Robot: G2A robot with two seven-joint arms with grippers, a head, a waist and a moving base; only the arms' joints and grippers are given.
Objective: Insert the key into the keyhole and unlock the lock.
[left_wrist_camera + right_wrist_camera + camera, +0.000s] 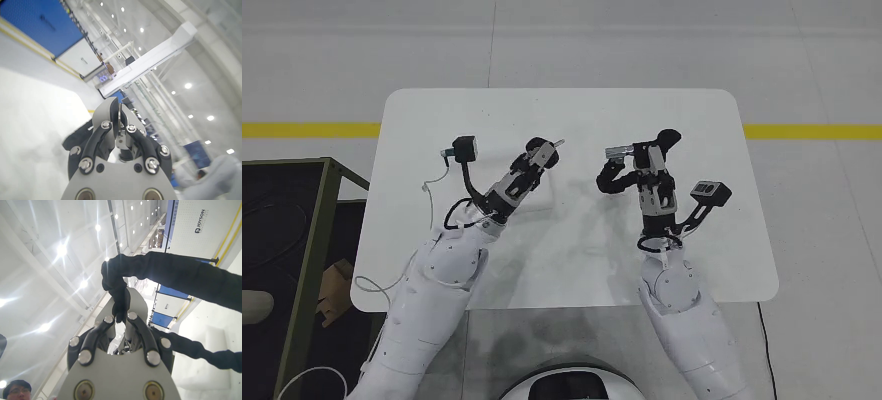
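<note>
Table (572,250), white with rounded corners, lies beneath both arms. Beyond it stretches grey floor (642,40) crossed by a yellow line (302,129). Left gripper (119,106), tilted upward over the table, is clamped on a thin metal key (119,121) held edge-on between its pads. Right gripper (122,302), alongside and apart, pinches the black fabric-sleeved lock (170,273). The lock's silver end (617,152) juts toward the left gripper.

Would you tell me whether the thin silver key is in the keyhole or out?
Out: the left gripper holds the thin silver key apart from the silver lock.
</note>
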